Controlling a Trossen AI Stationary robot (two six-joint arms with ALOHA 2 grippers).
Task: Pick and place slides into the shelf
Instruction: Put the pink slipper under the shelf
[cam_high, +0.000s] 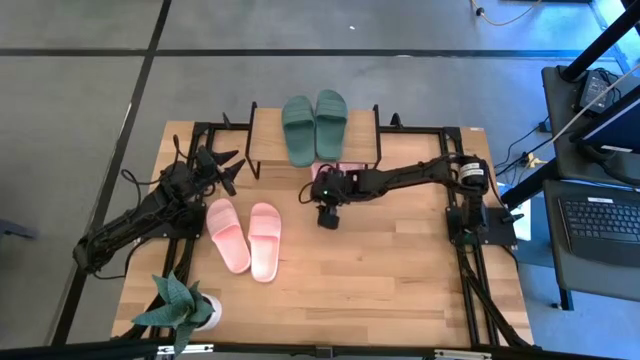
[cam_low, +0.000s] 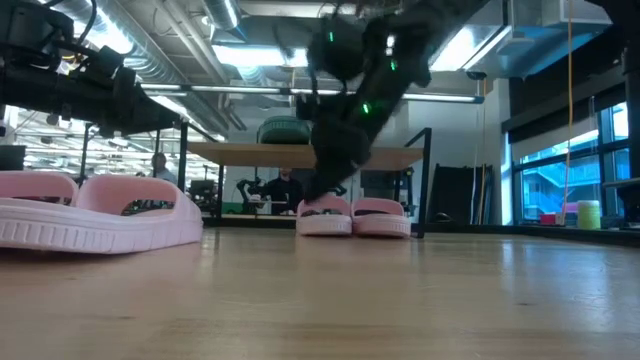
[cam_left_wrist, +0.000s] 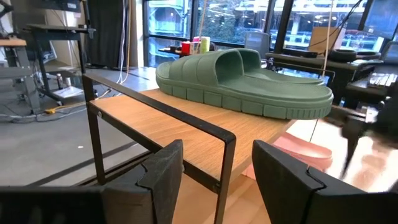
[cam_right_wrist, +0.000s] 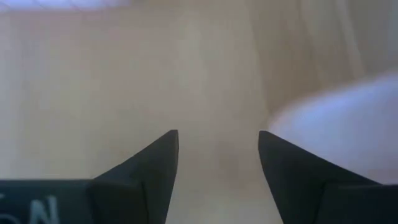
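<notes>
The shelf (cam_high: 266, 128) stands at the table's far edge, and the dark green pair of slides (cam_high: 315, 125) rests sole-down on its plank top. One pink pair (cam_low: 352, 215) sits on the table under the shelf. A second pink pair (cam_high: 246, 238) lies left of the table's middle. My right gripper (cam_high: 322, 195) hovers open, pointing down just in front of the shelf, with a pink slide (cam_right_wrist: 336, 130) beside its fingers. My left gripper (cam_high: 232, 165) is open beside the shelf's left end, looking along the plank (cam_left_wrist: 161, 118) at a green slide (cam_left_wrist: 242, 81).
A potted plant (cam_high: 182, 303) stands at the table's near left corner. Bare wood lies in the near middle and right of the table (cam_high: 400, 270). The shelf's thin black legs (cam_left_wrist: 224, 168) stand close before my left gripper. A desk with a laptop (cam_high: 600, 220) is beyond the right edge.
</notes>
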